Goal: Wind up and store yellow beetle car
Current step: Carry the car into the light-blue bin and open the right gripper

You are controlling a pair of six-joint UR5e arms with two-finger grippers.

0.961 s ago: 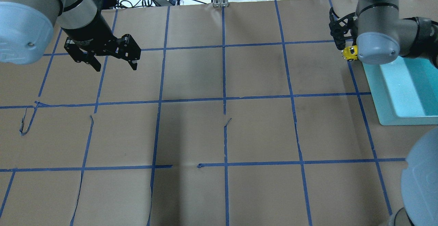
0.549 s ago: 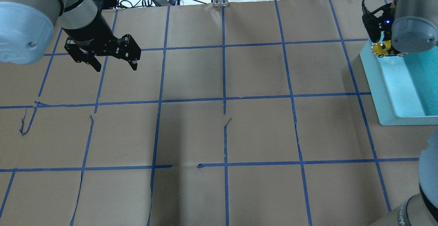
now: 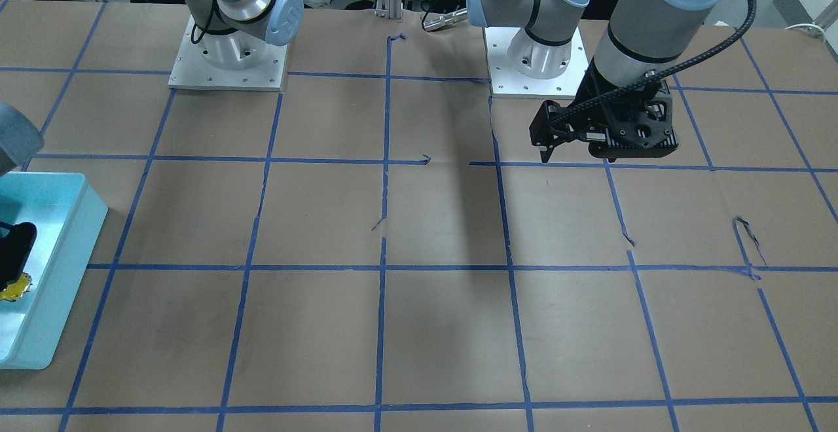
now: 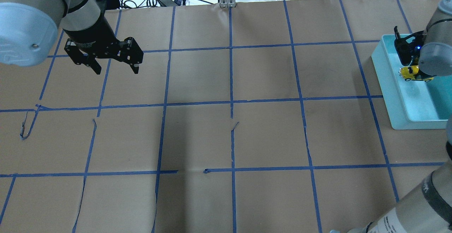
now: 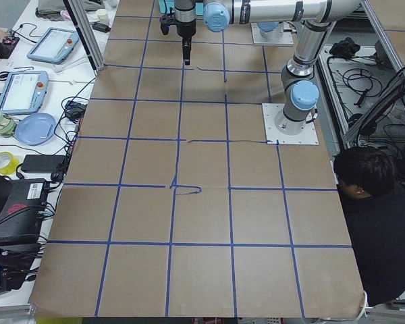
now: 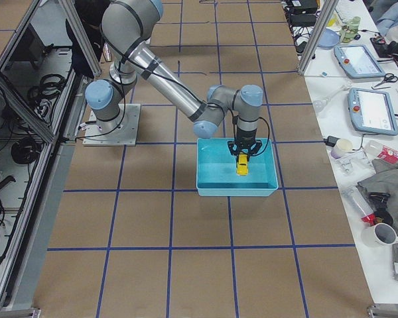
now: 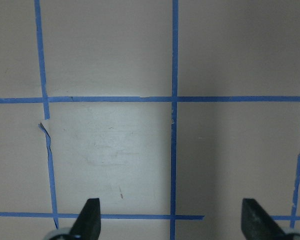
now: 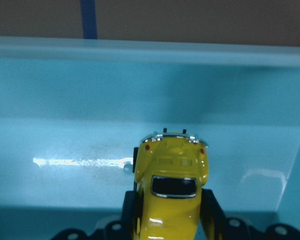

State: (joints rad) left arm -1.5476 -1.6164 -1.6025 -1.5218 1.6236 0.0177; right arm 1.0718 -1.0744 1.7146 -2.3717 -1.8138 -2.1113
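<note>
The right fingers (image 8: 212, 212) grip the yellow beetle car (image 8: 172, 185) by its flanks, long axis lying level, crosswise to them, above the floor of the turquoise bin (image 4: 388, 84) at the overhead frame's right edge, wrist vertical; the left fingers (image 4: 135, 66), spread wide, hang upper left.

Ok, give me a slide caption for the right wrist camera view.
Right gripper holding a small yellow toy beetle car over the turquoise plastic bin.
</note>
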